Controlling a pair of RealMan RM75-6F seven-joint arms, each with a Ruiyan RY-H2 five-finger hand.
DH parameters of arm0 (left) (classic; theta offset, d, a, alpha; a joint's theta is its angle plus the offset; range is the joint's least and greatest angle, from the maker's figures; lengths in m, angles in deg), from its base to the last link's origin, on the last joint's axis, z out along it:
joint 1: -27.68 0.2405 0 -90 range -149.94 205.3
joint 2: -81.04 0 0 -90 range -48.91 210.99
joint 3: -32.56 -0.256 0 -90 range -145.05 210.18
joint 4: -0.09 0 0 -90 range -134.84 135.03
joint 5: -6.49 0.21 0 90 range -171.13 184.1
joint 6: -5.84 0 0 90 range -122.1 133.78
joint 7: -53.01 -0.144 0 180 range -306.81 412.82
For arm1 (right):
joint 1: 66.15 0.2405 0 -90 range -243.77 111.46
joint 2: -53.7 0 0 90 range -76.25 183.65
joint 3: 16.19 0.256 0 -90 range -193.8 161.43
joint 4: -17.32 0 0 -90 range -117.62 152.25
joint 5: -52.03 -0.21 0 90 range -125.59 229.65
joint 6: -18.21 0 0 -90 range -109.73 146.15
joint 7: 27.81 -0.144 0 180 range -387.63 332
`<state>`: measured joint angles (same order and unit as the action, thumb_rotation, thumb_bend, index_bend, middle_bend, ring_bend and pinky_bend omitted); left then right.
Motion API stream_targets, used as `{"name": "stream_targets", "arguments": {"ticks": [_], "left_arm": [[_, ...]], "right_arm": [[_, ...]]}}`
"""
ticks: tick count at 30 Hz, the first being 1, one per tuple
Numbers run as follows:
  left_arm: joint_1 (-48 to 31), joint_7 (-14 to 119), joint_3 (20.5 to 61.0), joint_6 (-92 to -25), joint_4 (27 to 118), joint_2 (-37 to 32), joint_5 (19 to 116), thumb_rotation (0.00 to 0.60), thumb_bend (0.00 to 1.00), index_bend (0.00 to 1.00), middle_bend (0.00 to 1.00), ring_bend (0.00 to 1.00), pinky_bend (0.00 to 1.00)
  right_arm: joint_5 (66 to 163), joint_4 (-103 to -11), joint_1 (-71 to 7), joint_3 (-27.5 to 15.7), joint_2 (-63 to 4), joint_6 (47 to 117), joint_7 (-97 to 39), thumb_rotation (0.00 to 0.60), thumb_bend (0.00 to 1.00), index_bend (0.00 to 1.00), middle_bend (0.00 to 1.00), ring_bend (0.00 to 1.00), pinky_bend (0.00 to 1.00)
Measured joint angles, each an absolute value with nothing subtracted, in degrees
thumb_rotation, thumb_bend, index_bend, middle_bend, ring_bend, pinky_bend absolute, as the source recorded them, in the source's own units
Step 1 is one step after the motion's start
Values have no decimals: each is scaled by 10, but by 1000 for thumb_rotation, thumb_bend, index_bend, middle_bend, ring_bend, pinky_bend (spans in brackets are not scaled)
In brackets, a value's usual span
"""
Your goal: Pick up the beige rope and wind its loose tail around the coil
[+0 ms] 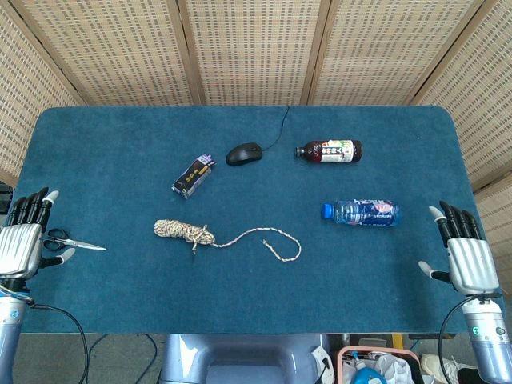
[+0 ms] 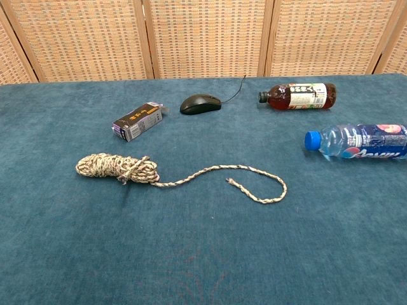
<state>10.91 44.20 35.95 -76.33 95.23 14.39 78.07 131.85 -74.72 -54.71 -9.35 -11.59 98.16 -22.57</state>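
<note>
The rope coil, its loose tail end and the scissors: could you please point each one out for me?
rope coil (image 2: 116, 166): chest view, middle of the bundle.
loose tail end (image 2: 230, 182): chest view, the frayed tip.
scissors (image 1: 58, 241): head view, black handles beside the left hand (image 1: 22, 245).

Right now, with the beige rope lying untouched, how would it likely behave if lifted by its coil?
The beige rope would probably go limp: its loose tail already lies in a slack curve, so it would likely dangle. The coil looks bound by a few wraps, so it may hold together. It seems light and unlikely to roll.
</note>
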Motion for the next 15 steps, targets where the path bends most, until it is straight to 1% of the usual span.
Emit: {"name": "stream_targets", "arguments": {"ticks": [6,9,13,15], "left_arm": [[112,438,367,-759,952,143,784,600,0,0,0,0,0],[114,435,370,-757,953,142,785,600,0,0,0,0,0],[115,432,372,-756,953,141,788,600,0,0,0,0,0],[114,427,375,-756,953,139,789,600,0,0,0,0,0]], "right_arm": [[1326,-748,-545,-98,-116,975,-227,600,0,48,0,0,0],[1331,-753,-534,-97,-116,959,-229,600,0,48,0,0,0],[1341,-766,-505,-94,-108,918,-229,600,0,65,0,0,0],[1343,-777,-483,-88,-104,888,-231,600,0,111,0,0,0]]}}
